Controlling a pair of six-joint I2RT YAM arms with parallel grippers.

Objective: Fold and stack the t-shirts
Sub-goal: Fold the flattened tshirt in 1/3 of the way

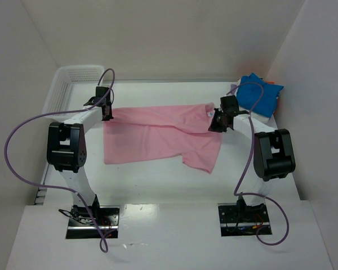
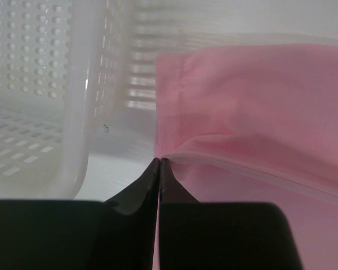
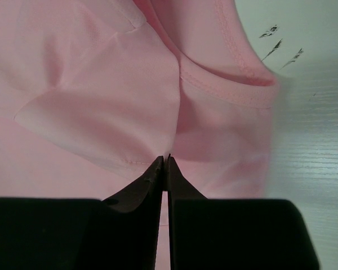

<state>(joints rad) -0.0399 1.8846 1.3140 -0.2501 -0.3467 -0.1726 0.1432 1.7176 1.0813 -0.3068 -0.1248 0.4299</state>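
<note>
Counter [image 1: 158, 185], smooth and white between plain white walls, carries a soft pink t-shirt [image 1: 158, 138] spread across its middle. Left jaws are closed on its far-left edge; right jaws are closed on cloth beside the stitched collar. Far left stands a perforated plastic basket [image 1: 67, 84]; far right lies a rumpled blue t-shirt [image 1: 258, 94].
</note>
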